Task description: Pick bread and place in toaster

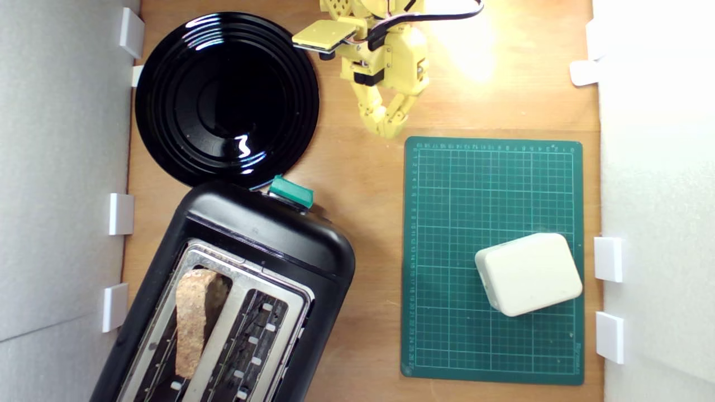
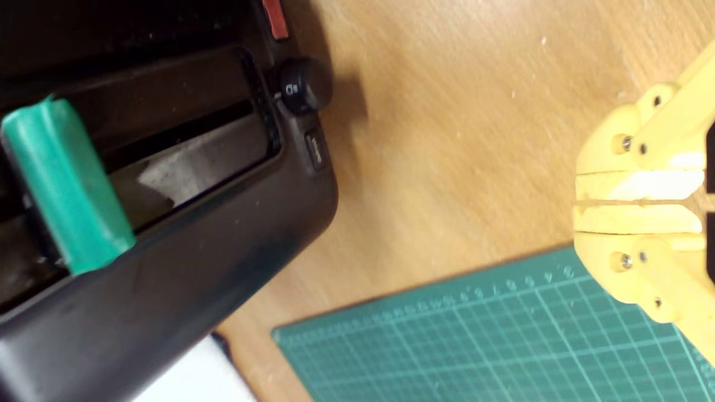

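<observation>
The bread (image 1: pixel 192 321), a brown-crusted slice, stands on edge inside the slot nearer the exterior view's left of the black toaster (image 1: pixel 268 240), which fills the lower left of that view. Its teal lever (image 1: pixel 290 191) sticks out at the toaster's far end and shows up close in the wrist view as the teal lever (image 2: pixel 67 184) on the toaster (image 2: pixel 167 290). My yellow gripper (image 1: pixel 386 132) hangs at the top centre, well away from the toaster and above bare wood. The gripper (image 2: pixel 581 202) is shut with nothing between its fingers.
A round black plate (image 1: pixel 167 100) lies at the upper left, touching the toaster's far end. A green cutting mat (image 1: pixel 447 223) covers the right half of the wooden table, with a cream rounded-corner box (image 1: pixel 528 273) on it. White clips line the side walls.
</observation>
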`<state>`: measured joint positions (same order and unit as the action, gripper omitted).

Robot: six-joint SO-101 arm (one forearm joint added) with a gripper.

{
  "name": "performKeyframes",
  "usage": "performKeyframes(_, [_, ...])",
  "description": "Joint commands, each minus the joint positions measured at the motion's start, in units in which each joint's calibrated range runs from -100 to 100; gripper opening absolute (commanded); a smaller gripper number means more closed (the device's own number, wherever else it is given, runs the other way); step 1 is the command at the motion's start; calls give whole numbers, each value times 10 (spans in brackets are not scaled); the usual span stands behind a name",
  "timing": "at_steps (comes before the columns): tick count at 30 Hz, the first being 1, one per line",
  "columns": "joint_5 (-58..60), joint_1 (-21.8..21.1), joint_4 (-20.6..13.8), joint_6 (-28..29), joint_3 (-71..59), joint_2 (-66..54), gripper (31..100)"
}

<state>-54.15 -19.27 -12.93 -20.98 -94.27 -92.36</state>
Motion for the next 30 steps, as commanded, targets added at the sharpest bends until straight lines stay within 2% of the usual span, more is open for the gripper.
performKeyframes(1, [-22,3,-7,-5,-5,-20,319])
performKeyframes(9, [-84,46,1,-36,-17,-58,318])
performKeyframes(30, [-88,46,1,-33,-16,-61,318])
